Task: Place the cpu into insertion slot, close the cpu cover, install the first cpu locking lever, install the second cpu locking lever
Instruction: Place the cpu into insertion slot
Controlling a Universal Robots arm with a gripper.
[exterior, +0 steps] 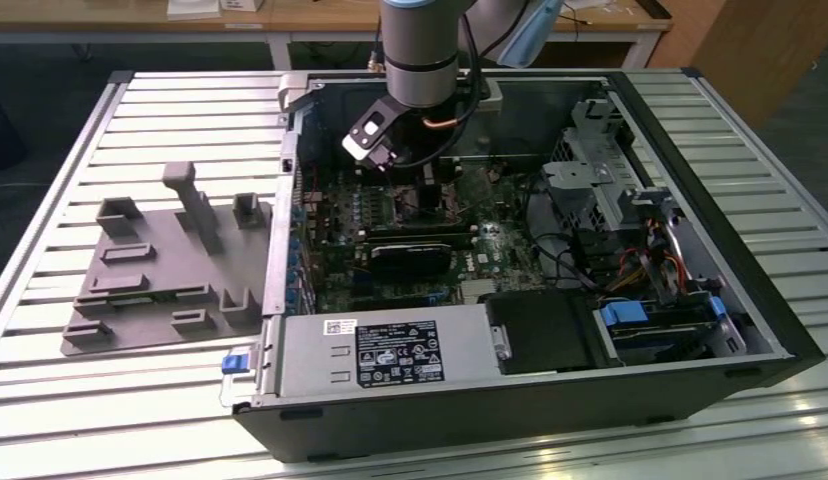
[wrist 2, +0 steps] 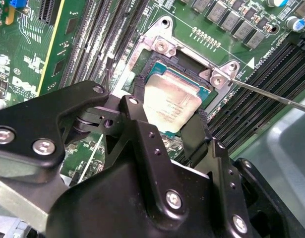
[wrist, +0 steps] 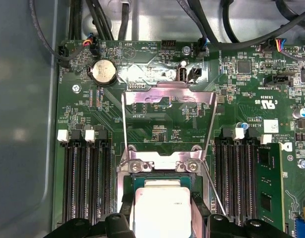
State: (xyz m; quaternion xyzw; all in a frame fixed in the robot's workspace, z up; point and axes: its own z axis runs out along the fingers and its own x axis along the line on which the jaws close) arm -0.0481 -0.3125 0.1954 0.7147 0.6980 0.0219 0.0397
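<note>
One pincer over cpu | cpu cover upright | memory slots flanking

Slatted metal table, wooden desk behind

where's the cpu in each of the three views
exterior view: covered by the hand, over the motherboard.
second wrist view: the cpu, held between the hand's fingers, beside a socket screw.
first wrist view: the cpu, between the same fingers, at the foot of the raised cpu cover.
shared landmark: the green board with the yellow edge next to the memory slots, in both wrist views.
</note>
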